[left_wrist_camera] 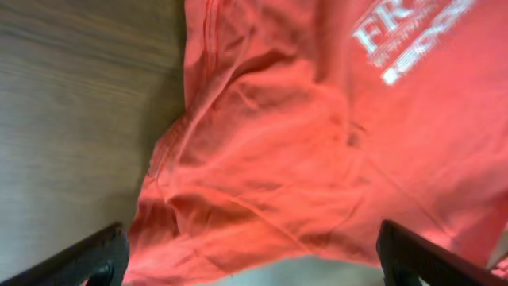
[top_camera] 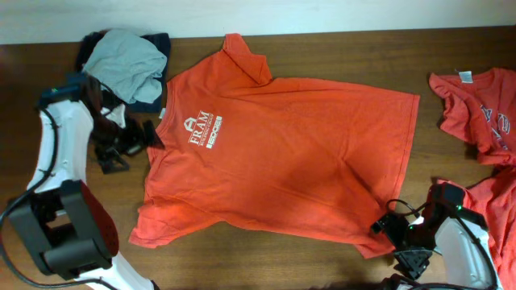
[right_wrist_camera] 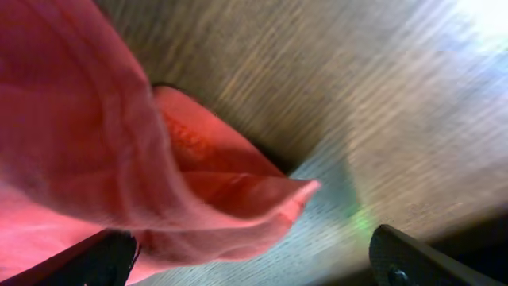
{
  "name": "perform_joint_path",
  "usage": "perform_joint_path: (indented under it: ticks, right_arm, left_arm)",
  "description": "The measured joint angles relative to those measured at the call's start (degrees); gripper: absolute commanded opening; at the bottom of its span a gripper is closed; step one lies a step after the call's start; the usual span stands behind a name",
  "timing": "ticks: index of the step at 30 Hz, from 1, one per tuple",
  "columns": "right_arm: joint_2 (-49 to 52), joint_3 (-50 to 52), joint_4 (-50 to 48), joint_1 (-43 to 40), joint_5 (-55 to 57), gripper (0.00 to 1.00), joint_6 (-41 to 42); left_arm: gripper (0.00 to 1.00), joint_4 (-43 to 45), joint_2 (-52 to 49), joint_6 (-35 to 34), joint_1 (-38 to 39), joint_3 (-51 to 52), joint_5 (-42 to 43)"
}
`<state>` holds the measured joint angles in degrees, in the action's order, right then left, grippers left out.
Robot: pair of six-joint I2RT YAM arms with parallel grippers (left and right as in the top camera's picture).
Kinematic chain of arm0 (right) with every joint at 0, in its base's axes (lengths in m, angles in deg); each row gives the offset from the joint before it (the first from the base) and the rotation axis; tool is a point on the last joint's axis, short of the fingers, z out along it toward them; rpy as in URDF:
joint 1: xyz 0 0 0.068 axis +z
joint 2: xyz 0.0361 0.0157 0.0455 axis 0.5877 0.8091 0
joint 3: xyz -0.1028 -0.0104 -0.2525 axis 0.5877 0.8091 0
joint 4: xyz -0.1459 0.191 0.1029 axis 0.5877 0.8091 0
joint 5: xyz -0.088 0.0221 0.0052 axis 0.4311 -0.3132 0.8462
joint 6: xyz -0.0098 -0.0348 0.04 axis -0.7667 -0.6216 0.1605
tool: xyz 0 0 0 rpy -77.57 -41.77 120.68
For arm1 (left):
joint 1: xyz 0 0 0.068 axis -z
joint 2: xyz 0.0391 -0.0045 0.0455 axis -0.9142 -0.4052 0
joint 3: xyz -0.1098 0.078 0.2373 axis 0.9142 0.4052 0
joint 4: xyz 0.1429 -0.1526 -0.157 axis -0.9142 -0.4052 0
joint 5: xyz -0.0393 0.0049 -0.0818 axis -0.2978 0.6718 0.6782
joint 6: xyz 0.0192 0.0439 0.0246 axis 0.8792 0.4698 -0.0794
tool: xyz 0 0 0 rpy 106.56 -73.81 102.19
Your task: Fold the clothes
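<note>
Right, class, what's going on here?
An orange-red T-shirt lies spread flat, print up, on a wooden table. The left gripper stands open at its collar end, the right gripper open over a hem corner; neither grips it. No fold is made yet. A grey garment lies at one end, more red shirts at the other.

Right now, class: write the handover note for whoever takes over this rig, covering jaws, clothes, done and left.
Left gripper: jaws open, at the collar end of the spread T-shirt.
Right gripper: jaws open, at its hem corner; nothing held.
More red shirts lie bunched near the right arm.
Done: one shirt spread, print up.
Left: every fold.
</note>
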<state>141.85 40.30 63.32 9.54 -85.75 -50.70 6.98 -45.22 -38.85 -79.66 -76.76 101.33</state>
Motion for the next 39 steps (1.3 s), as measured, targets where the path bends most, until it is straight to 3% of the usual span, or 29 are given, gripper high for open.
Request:
perform_joint_path:
  ticks: [2, 6, 8, 10, 23, 28, 32, 34, 39]
  right_arm:
    - [0.0, 0.1, -1.1, 2.2, 0.1, 0.67, -0.1]
    - [0.0, 0.2, -3.2, 6.0, 0.7, 0.62, 0.5]
    - [0.0, 0.2, -4.0, 8.2, 0.8, 0.43, 0.9]
    - [0.1, 0.2, -4.2, 9.4, 1.0, 0.32, 1.4]
    - [3.5, 0.2, -5.5, 9.9, 1.2, 0.32, 2.4]
    - [3.5, 0.2, -5.5, 9.9, 1.2, 0.33, 2.4]
    - [3.5, 0.2, -6.1, 9.9, 1.2, 0.34, 2.4]
    - [3.5, 0.2, -6.1, 9.9, 1.2, 0.35, 2.3]
    - [3.5, 0.2, -6.2, 9.9, 1.2, 0.37, 2.2]
  left_arm:
    - [0.99, 1.9, 0.0, 0.0, 0.0, 3.9, 0.1]
    - [0.99, 4.4, 0.0, -1.4, 0.0, 7.5, -0.9]
    - [0.99, 4.9, 0.0, -2.1, 0.0, 8.4, -1.6]
    - [0.99, 5.5, 0.0, -2.8, 0.0, 9.4, -1.9]
    - [0.91, 4.7, 0.1, -4.5, 0.0, 16.9, -5.2]
    - [0.89, 2.8, 8.3, -4.5, 0.0, 17.1, -10.5]
    - [0.65, -0.7, 16.7, -3.7, 0.0, 17.2, -12.7]
    - [0.59, -0.7, 18.7, -2.9, 0.0, 18.3, -13.7]
    - [0.56, 3.9, 18.7, -2.6, 0.0, 27.1, -16.4]
